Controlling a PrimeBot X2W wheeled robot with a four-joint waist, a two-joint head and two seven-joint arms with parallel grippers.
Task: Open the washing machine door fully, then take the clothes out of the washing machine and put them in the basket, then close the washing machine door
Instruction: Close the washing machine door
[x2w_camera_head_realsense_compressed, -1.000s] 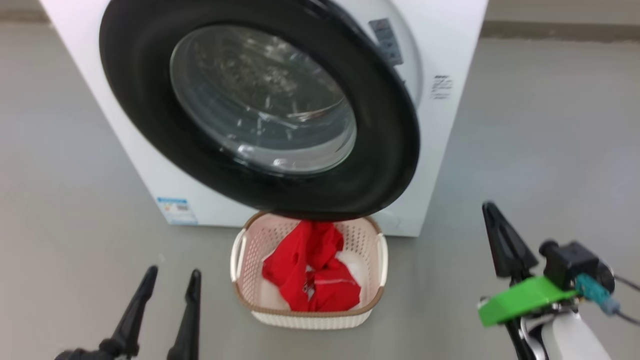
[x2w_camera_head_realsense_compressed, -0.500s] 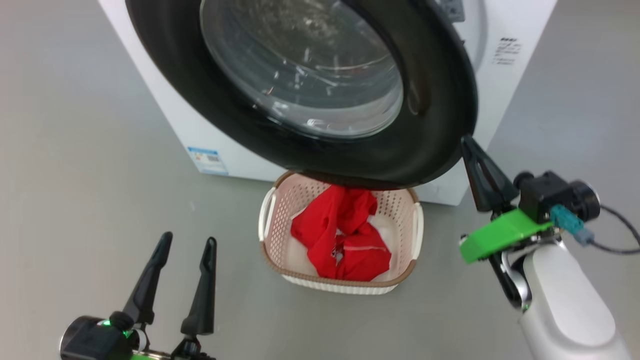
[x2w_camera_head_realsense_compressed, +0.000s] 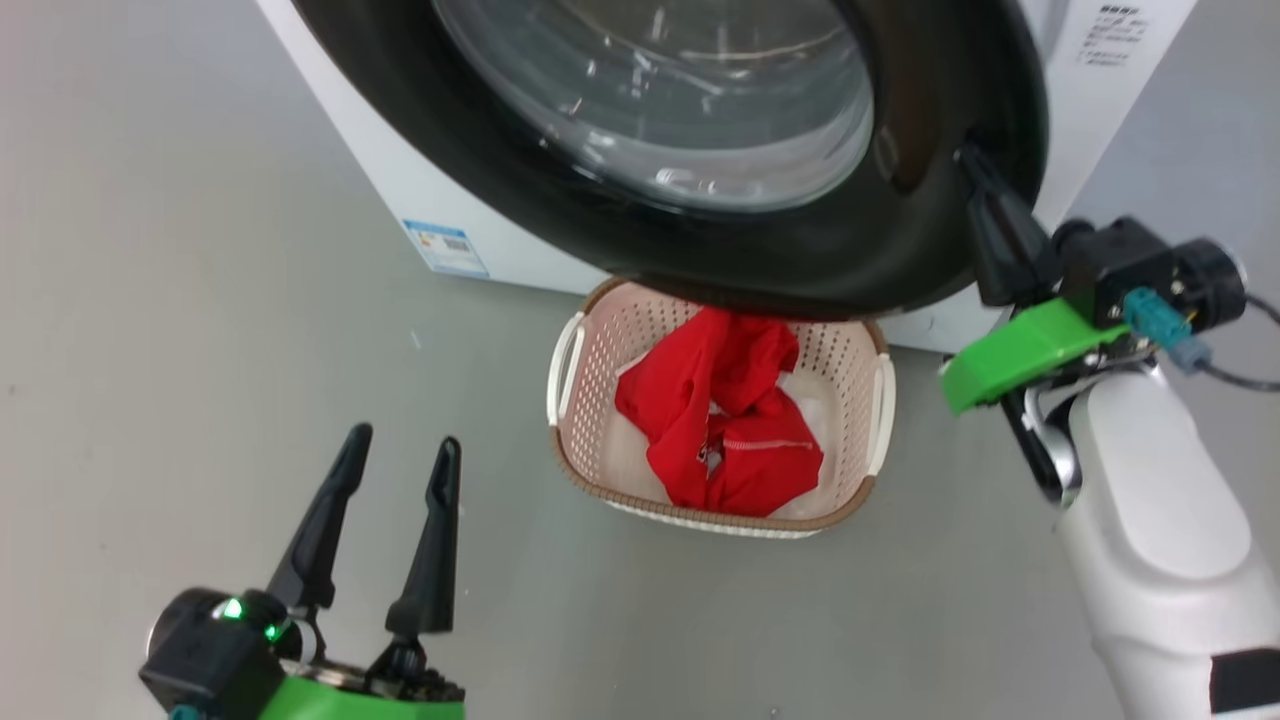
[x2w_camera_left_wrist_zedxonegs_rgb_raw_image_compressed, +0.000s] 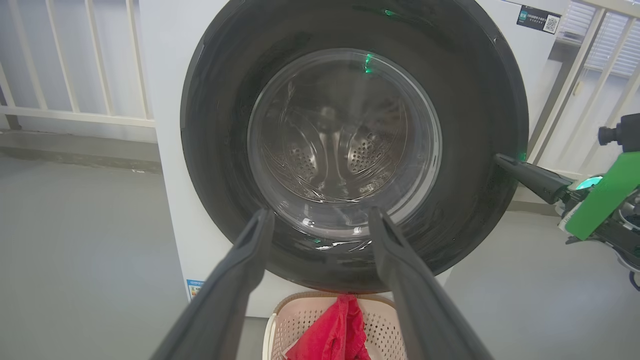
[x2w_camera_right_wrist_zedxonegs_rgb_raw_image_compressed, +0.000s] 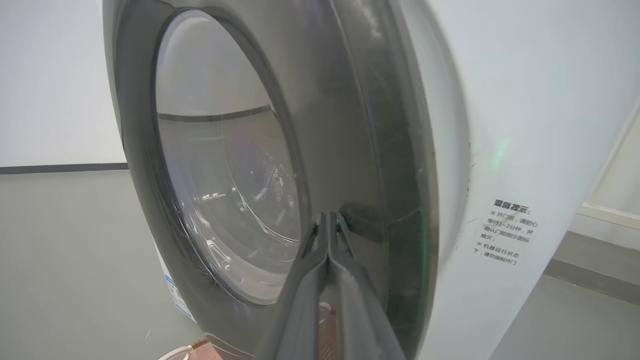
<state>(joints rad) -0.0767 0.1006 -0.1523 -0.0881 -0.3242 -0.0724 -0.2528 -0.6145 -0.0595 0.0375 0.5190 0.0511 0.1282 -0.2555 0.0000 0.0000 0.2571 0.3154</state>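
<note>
Fingers pressed flat together, the right gripper (x2w_camera_head_realsense_compressed: 975, 175) sets its tip against the black rim of the washing machine door (x2w_camera_head_realsense_compressed: 760, 260). This is probably the edge away from the hinge, where a push turns the door most easily. Joined fingers make a stiff poker, and nothing is gripped. Seen from the right wrist, the door is at the front of the washing machine (x2w_camera_head_realsense_compressed: 420, 190), though I cannot tell whether it has latched. The clothes (x2w_camera_head_realsense_compressed: 730, 420) lie heaped in the basket (x2w_camera_head_realsense_compressed: 600, 488), which stands on the floor (x2w_camera_head_realsense_compressed: 200, 300) just before the machine, partly under the door's lower rim. The left gripper (x2w_camera_head_realsense_compressed: 405, 440) hangs low, fingers apart and empty, clear of the door, so closing seems the only step left.
</note>
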